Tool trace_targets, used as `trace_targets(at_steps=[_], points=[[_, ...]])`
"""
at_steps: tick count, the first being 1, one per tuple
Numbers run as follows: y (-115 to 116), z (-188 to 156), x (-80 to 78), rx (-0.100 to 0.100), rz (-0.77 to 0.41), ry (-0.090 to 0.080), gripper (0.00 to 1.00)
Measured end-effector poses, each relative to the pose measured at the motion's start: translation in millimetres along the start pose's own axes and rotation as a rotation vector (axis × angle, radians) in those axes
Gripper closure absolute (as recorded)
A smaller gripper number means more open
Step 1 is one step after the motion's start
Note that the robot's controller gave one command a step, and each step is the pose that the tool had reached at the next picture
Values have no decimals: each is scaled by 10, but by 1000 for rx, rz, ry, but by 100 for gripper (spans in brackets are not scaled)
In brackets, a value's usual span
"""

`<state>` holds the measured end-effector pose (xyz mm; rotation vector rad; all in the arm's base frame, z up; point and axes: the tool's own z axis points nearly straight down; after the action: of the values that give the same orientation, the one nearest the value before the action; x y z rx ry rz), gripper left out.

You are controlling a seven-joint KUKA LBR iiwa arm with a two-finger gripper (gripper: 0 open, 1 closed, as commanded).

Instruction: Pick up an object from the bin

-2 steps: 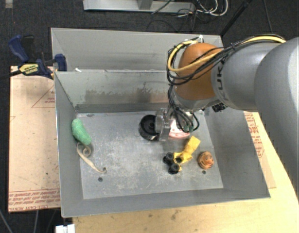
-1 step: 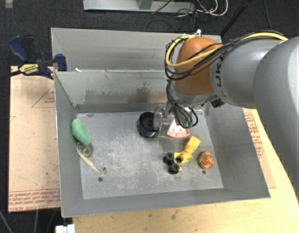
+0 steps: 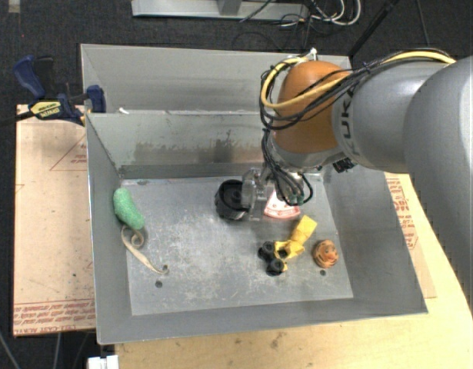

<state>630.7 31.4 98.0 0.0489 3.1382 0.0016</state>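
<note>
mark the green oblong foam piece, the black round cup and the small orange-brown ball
green oblong foam piece (image 3: 127,207), camera view, its middle
black round cup (image 3: 231,200), camera view, its dark opening
small orange-brown ball (image 3: 324,254), camera view, its top

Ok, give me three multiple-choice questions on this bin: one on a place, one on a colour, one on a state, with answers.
1. Where in the grey metal bin does the green oblong soft thing lie? A left side; B right side; C middle.
2. What colour is the small round lump right of the yellow-and-black toy? A blue; B orange-brown; C white.
3. How is the black round object? A lifted above the bin; B resting on the floor beside the hand; C outside the bin.
Answers: 1 A, it lies near the left wall. 2 B, its surface is orange-brown. 3 B, it sits on the floor left of the hand.
</note>
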Motion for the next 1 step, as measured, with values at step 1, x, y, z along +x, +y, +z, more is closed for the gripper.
trace_targets(at_steps=[1], points=[[-4, -353, -100, 0, -22, 3, 100]])
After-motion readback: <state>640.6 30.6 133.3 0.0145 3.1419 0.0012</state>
